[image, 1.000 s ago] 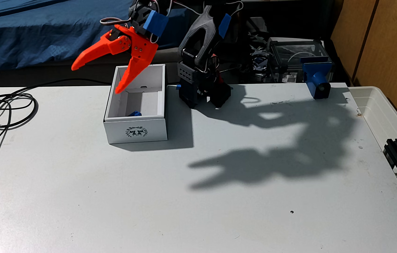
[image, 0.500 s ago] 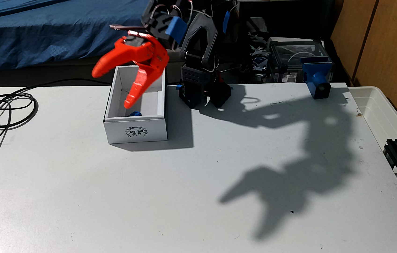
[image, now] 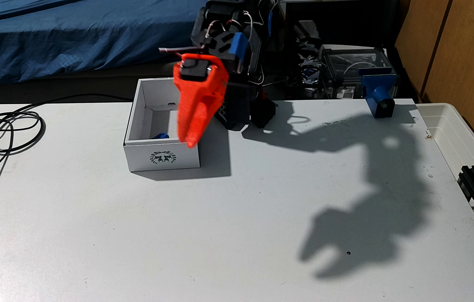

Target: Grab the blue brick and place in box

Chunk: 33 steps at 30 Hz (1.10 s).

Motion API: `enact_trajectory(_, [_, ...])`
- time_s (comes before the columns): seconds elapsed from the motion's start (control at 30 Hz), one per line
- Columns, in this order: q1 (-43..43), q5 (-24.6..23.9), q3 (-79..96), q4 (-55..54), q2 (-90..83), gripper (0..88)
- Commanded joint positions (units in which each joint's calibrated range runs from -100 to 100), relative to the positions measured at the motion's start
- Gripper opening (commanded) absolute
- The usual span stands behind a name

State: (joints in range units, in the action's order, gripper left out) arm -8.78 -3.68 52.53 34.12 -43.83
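So the blue brick (image: 161, 135) is already down inside the white box (image: 162, 158), tucked against the near wall right behind the side with the emblem. Only its top edge peeks over the rim, so I can't really tell which way its long axis runs. The orange claw (image: 191, 142) hangs in the air over the box's near right corner, tips pointing down. It's seen edge-on and blurry, so can't tell if it's spread or pressed together
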Motion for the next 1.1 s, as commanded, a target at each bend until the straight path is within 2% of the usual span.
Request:
enact_trajectory(0.0, [2.39,0.24,1.78,-1.34,-3.90,11.1])
enact_trajectory(0.27, [7.89,0.29,25.74,-14.86,-30.54,10.3])
enact_trajectory(0.5, [11.68,1.66,42.77,-14.78,-55.91,10.3])
enact_trajectory(0.6, [11.98,3.24,45.26,-15.47,-56.17,10.3])
enact_trajectory(0.8, [12.65,3.29,46.76,-14.52,-55.74,10.2])
enact_trajectory(1.07, [13.31,3.29,46.76,-7.45,-55.83,10.2])
